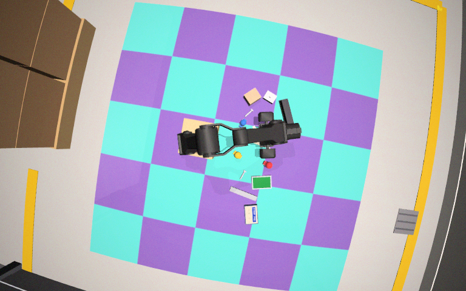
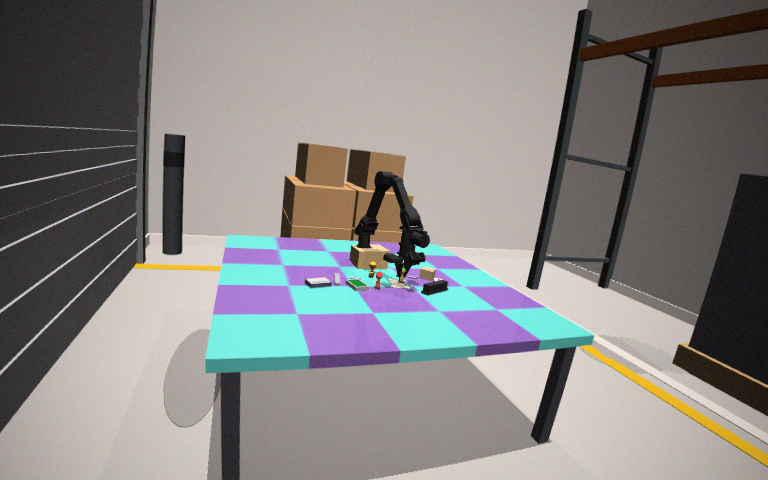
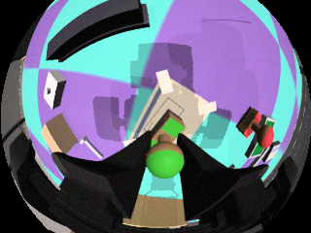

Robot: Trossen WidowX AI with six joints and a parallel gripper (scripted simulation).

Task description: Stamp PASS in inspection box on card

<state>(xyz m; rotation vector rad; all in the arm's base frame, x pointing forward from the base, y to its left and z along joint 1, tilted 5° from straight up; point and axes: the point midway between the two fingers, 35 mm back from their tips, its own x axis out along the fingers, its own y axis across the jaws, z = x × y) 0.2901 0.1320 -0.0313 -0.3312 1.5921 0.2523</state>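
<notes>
My gripper (image 3: 164, 136) is shut on the green-knobbed stamp (image 3: 165, 160) (image 2: 403, 271) and holds it over the card (image 3: 192, 100). The stamp appears a little above the card; the exact gap is hard to tell. In the wrist view the stamp's base covers the near part of the outlined box (image 3: 176, 103). No print shows in the visible part of the box; the rest is hidden. The arm covers most of the card in the top view. The green ink pad (image 1: 261, 182) (image 2: 356, 284) lies to one side, beyond the red-knobbed stamp (image 1: 268, 165) (image 2: 378, 276) (image 3: 266, 135).
A yellow-knobbed stamp (image 1: 237, 154) and a blue-knobbed stamp (image 1: 243, 122) stand near the arm. White blocks (image 3: 164, 82) (image 3: 207, 108) sit at the card's edges. A long black block (image 1: 286, 110) (image 2: 434, 286) (image 3: 99, 29), a tan block (image 1: 252, 96) and a white block (image 1: 270, 96) lie nearby.
</notes>
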